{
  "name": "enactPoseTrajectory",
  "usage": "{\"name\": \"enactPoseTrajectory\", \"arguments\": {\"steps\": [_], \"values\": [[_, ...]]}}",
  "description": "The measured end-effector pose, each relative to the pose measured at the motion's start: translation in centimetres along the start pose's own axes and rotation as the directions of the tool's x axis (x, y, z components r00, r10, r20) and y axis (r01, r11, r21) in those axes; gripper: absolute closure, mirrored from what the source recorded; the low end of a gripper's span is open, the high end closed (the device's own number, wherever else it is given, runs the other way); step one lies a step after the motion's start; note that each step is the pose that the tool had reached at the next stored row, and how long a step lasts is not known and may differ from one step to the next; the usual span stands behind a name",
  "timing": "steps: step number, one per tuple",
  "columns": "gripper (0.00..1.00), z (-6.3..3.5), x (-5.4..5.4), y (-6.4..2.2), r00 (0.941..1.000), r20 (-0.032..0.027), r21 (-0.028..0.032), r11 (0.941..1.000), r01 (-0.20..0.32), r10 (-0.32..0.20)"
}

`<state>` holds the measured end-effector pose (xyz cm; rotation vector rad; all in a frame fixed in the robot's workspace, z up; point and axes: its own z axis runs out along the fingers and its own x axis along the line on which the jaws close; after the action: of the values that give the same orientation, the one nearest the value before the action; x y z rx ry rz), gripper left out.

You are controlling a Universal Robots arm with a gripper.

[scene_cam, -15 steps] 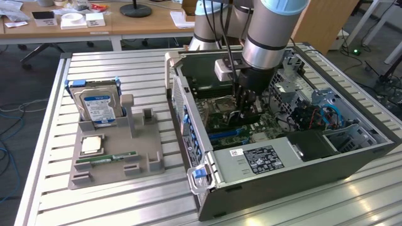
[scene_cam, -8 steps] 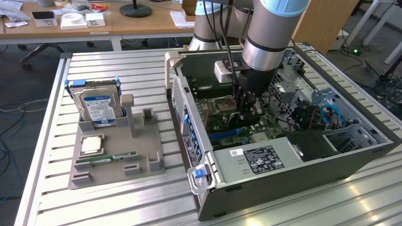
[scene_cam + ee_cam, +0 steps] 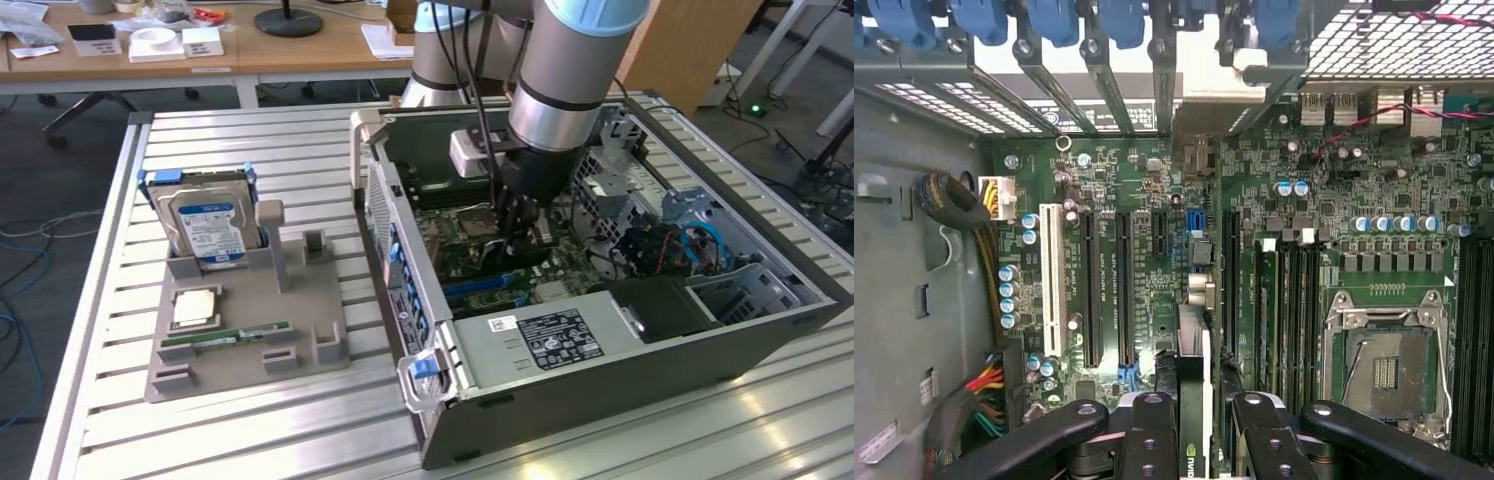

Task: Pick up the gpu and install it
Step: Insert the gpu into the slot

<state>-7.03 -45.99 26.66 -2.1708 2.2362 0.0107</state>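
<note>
Black jaws clamped on the gpu (image 3: 1192,400), edge-on above the green motherboard (image 3: 1254,180), inside the open case (image 3: 601,390)

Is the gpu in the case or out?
In: the hand holds the gpu edge-on over the motherboard slots inside the case; whether seated, cannot tell.

arm (image 3: 558,95): silver-grey cyl. links, black band round lower end | joint cap (image 3: 603,14): was lt blue | wrist sect.: black | white box (image 3: 474,152) sat on wrist side | black cables (image 3: 477,70) ran along link | gripper (image 3: 1194,405): matte black, linkage-type fingers (image 3: 1150,432) w/ round screw heads
</note>
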Motion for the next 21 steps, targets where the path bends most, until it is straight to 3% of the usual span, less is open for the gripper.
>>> {"name": "enactPoseTrajectory", "arguments": {"steps": [21], "values": [[0.74, -0.01, 0.24, 0.67, 1.0000, 0.0001, 0.0018, 1.0000, 0.001, -0.001]]}}
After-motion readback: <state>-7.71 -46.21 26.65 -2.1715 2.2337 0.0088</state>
